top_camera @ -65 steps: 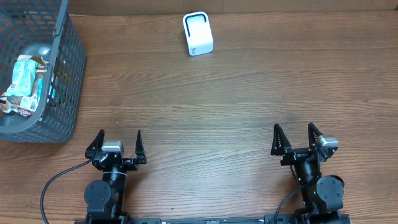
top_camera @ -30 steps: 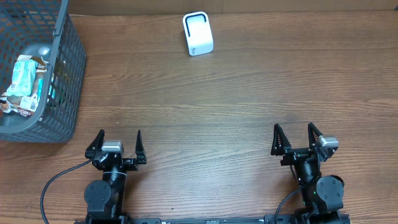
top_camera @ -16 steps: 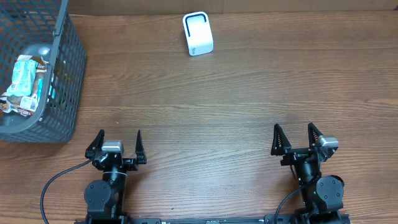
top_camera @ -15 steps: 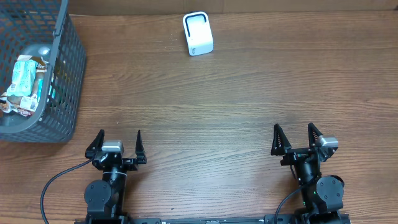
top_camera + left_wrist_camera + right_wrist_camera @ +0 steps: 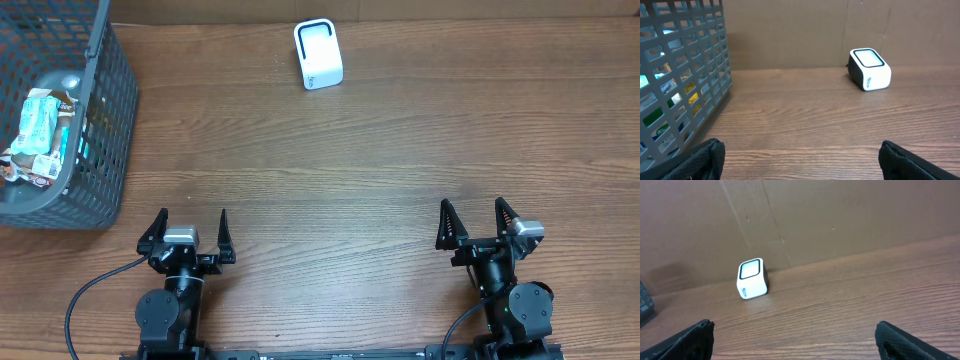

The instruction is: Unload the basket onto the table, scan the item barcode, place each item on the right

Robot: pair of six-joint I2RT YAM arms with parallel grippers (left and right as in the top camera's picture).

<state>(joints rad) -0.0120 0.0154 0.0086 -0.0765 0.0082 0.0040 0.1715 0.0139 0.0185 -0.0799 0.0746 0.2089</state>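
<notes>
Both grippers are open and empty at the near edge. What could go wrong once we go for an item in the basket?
1. The crumpled snack packets lie piled inside the tall grey lattice basket; the left gripper could snag its wall or pinch two packets.
2. No barcode shows on them, so regrasping may be needed.
3. The small white box scanner seems unsecured near the far edge; a bump could turn it.

Black arms; pointed jaws; silver wrist blocks; black cables
</notes>
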